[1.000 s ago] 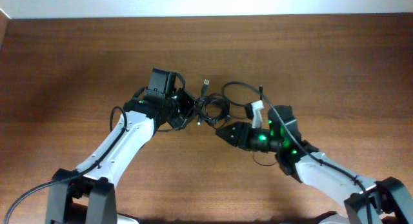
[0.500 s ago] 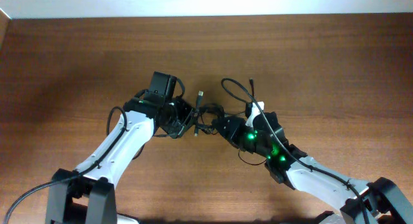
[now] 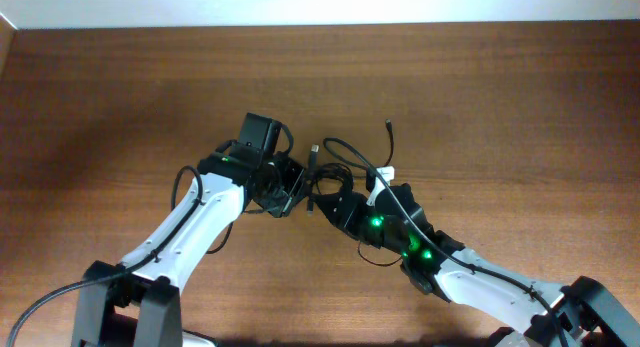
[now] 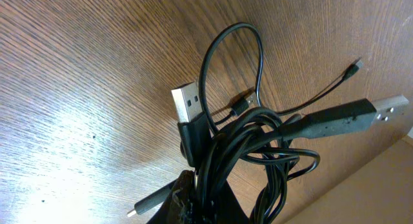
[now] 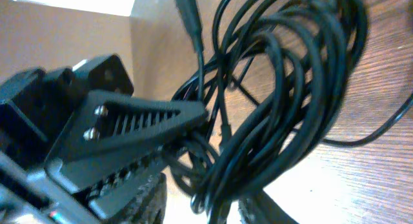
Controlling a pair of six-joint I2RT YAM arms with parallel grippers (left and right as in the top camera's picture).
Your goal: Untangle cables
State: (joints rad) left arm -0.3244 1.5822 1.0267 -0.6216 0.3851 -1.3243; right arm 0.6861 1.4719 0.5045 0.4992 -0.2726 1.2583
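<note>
The cables (image 3: pixel 327 175) are a knotted bundle of thin black cords at the table's middle, held by the left gripper. Loose ends stick out: a silvery USB plug (image 3: pixel 314 148) and a dark plug (image 3: pixel 388 126). My left gripper (image 3: pixel 291 190) is shut on the bundle's left side; in the left wrist view its fingertips (image 4: pixel 208 203) pinch the cords (image 4: pixel 245 146) below a USB plug (image 4: pixel 187 102). My right gripper (image 3: pixel 336 201) is closing on the bundle from the right; in the right wrist view its fingers (image 5: pixel 210 208) close round the loops (image 5: pixel 277 101).
The brown wooden table (image 3: pixel 500 97) spreads on all sides, with a pale wall strip along its far edge. The left gripper's ribbed finger (image 5: pixel 129 124) shows close by in the right wrist view. Thick arm cables run along both arms.
My right gripper has moved left onto the bundle. The bundle and its loose ends have shifted a little. The left gripper has stayed shut on the cables, nudging slightly nearer me.
</note>
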